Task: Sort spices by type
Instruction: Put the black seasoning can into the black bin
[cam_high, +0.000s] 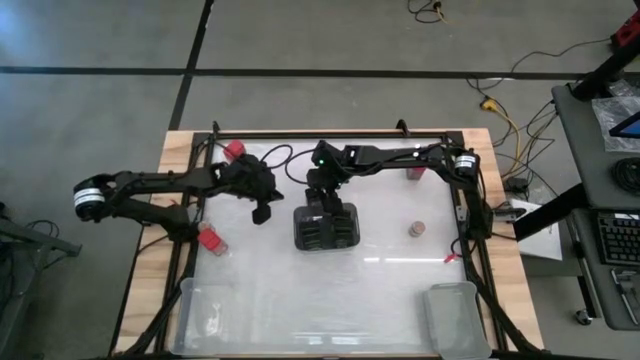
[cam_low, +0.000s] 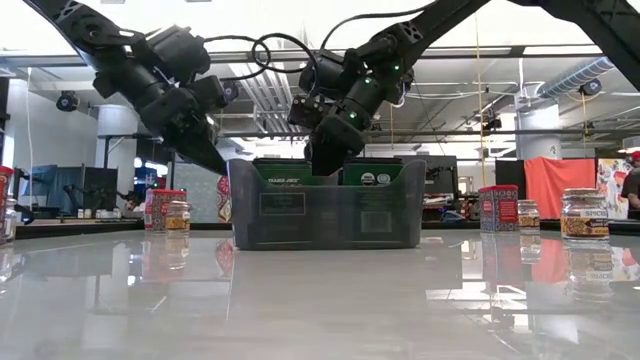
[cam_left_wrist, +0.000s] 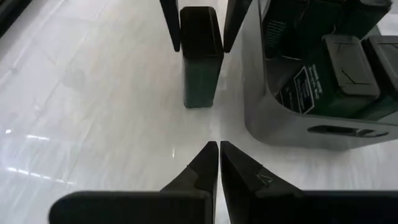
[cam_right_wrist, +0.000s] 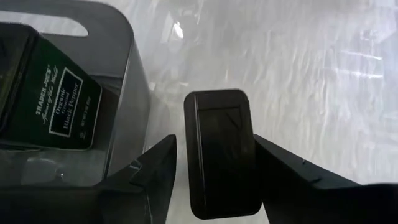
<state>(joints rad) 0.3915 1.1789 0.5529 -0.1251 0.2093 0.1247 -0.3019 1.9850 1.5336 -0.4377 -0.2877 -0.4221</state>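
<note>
The right gripper (cam_right_wrist: 214, 165) hangs just beside the grey bin (cam_high: 326, 228) at the middle of the table, on its far side. Its fingers (cam_right_wrist: 155, 165) stand partly apart with a dark green spice tin (cam_right_wrist: 221, 149) upright between them; a sliver of gap shows along one side of the tin, so whether they press it yet cannot be told. The same tin (cam_left_wrist: 200, 56) shows in the left wrist view, standing on the white tabletop right next to the bin wall, framed by the two dark fingers. Inside the bin, close by this gripper, stand more green tins (cam_right_wrist: 53, 102), one labelled black pepper.

The left gripper (cam_left_wrist: 218, 163) hovers near the bin's left side, fingertips pressed together and holding nothing.

Well away from both grippers, a red spice box (cam_high: 212, 239) lies near the left arm's elbow, another red box (cam_high: 233, 151) sits at the far left corner, a third (cam_high: 415, 172) under the right arm, and a small round jar (cam_high: 416, 230) stands to the right of the bin.
</note>
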